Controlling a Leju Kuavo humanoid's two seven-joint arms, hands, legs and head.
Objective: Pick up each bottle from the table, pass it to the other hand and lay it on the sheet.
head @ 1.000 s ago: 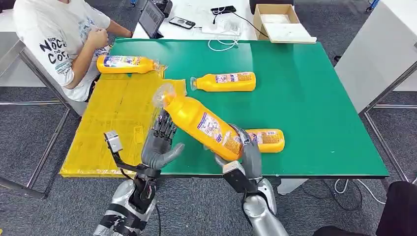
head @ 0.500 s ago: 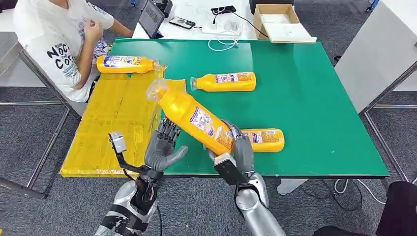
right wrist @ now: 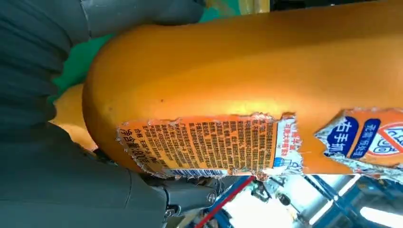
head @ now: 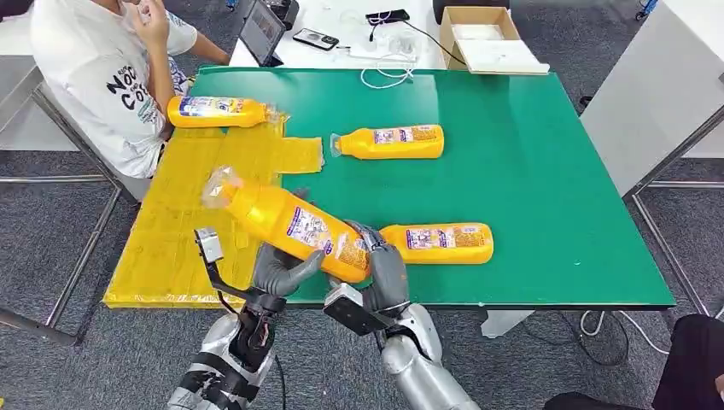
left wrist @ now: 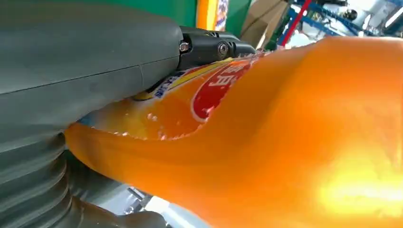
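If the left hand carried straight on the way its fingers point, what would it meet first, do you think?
Most likely the held bottle: the left hand reaches up right beneath it, while the right hand grips its base. The left wrist view suggests contact already, though depth is unclear.

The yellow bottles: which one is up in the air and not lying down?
The bottle gripped at its base by the right robot hand, tilted over the table's front edge. The other three lie flat.

Green table (head: 529, 171) w/ yellow sheet (head: 192, 222) over its left edge. One bottle (head: 218, 111) lies at sheet's far end; another bottle (head: 388, 142) on bare green just right of sheet; a third bottle (head: 437, 243) further right of sheet, nr table's front edge.
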